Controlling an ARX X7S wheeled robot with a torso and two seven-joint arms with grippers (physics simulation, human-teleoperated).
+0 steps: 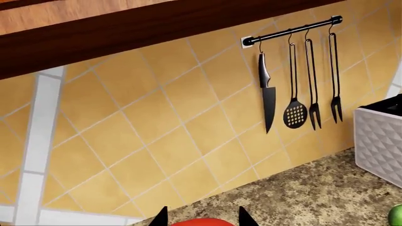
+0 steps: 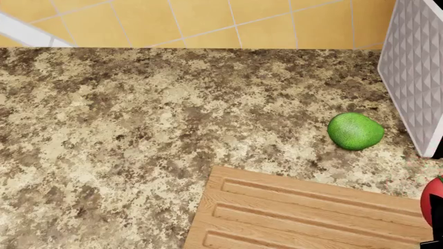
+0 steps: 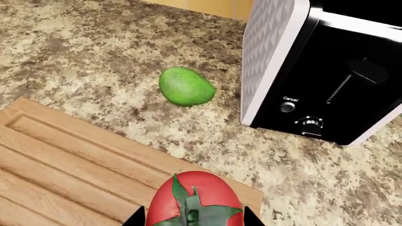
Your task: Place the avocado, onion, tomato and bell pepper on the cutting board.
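The tomato [image 3: 195, 197], red with a green calyx, sits between the black fingertips of my right gripper [image 3: 193, 219], which is shut on it over the cutting board's [image 3: 63, 160] corner. In the head view the tomato [image 2: 434, 202] shows at the right edge, above the grooved board [image 2: 291, 218]. The green avocado [image 2: 355, 131] lies on the counter just beyond the board, also in the right wrist view [image 3: 186, 86]. My left gripper [image 1: 202, 217] is shut on a glossy red thing, the bell pepper [image 1: 201, 222]; only its top shows. The onion is out of view.
A white-sided black toaster [image 3: 326, 70] stands right of the avocado, against the tiled wall [image 2: 207, 21]. A rail with a knife [image 1: 268, 94] and utensils [image 1: 295, 110] hangs on that wall. The speckled counter [image 2: 104, 145] stretches left of the board.
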